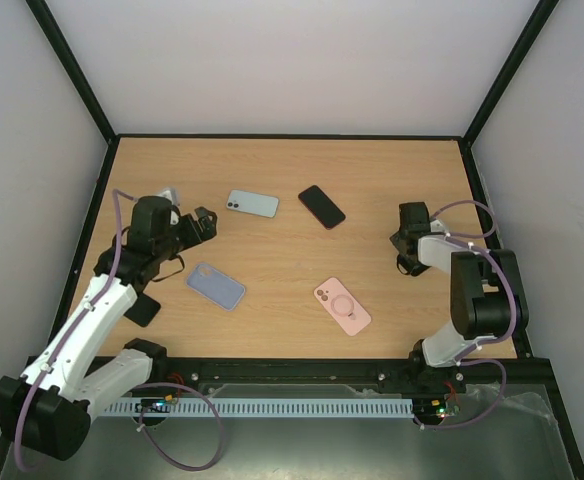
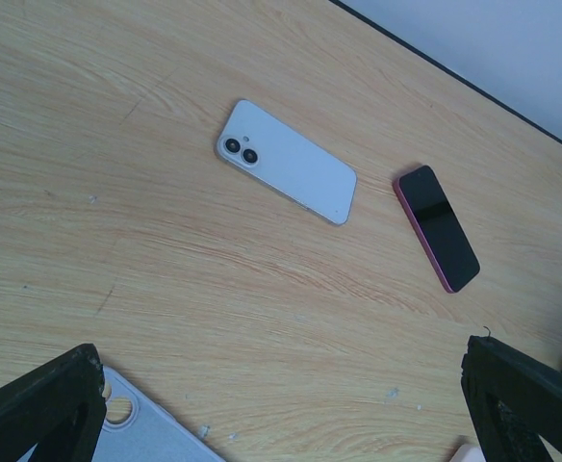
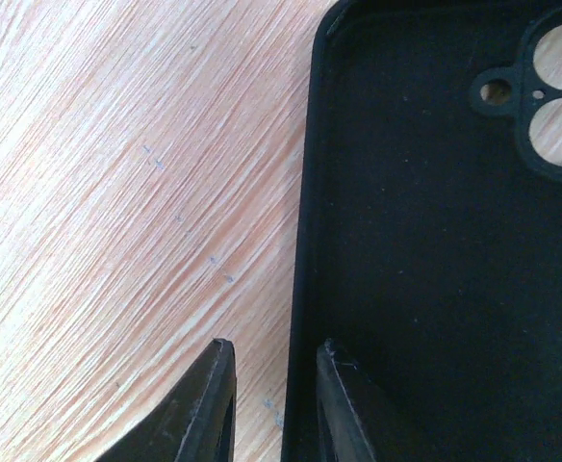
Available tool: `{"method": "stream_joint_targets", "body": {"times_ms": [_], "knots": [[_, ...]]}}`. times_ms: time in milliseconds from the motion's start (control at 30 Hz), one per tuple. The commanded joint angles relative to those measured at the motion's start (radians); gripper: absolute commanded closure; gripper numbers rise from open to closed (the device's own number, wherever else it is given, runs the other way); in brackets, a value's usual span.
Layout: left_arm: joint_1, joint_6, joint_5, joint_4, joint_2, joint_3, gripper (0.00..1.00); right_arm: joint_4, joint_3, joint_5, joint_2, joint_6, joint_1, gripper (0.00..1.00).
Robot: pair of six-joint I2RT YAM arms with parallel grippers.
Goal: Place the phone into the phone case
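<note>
Your left end effector (image 2: 281,395) is in the air, fingers wide apart above the wood. The right end effector (image 3: 273,361) straddles one wall of the black phone case (image 3: 435,241); you cannot tell whether it pinches. A pale blue phone (image 2: 286,162) and a dark-screened phone (image 2: 437,227) lie flat mid-table.

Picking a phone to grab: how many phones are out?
3: a blue one face down at the back, a black-screened one just right of it, a black one by the left arm. Arms may hide more.
</note>
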Motion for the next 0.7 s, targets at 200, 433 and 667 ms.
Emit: {"method": "stream_joint_targets", "body": {"times_ms": [200,433,667], "knots": [[0.005,0.008,-0.005,-0.008,-0.04,-0.024,0.0,-0.019,-0.006,-0.036,0.068,-0.02,-0.003,0.84],[0.005,0.01,-0.011,-0.028,-0.065,-0.019,0.0,-0.065,0.016,-0.036,0.068,-0.03,-0.003,0.98],[0.004,0.035,-0.022,-0.05,-0.084,-0.019,0.0,-0.019,-0.009,-0.149,-0.025,-0.135,0.007,0.98]]}}
